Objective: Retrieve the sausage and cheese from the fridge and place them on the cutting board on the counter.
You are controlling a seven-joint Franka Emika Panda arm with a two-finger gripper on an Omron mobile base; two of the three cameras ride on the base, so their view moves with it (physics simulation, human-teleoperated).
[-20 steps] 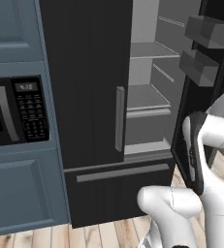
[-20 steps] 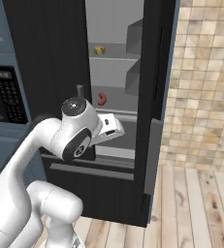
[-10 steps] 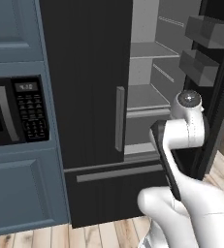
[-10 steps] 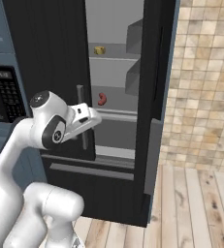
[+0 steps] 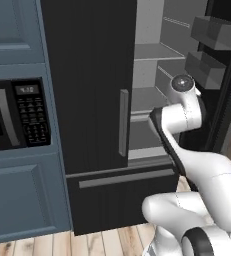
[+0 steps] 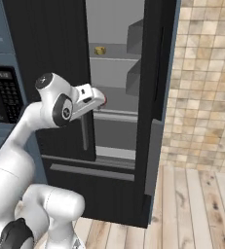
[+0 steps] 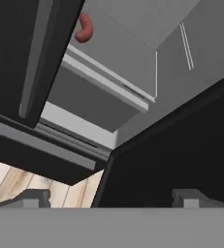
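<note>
the tall black french-door fridge [image 5: 89, 75] stands with its right door swung open and its left door shut, grey shelves showing inside. the small curved reddish-brown sausage link [image 7: 84, 28] lies on a grey shelf, just past the edge of the shut left door in the hand view. the small pale yellow lump of cheese [image 6: 100, 50] sits on a higher shelf, well above the sausage. the two-finger gripper [image 7: 111, 197] hangs in front of the open compartment with its dark finger tips [image 7: 34, 197] wide apart, holding nothing. in the right base view the white hand sits level with the sausage's shelf. a black built-in microwave [image 5: 14, 115] sits left of the fridge.
</note>
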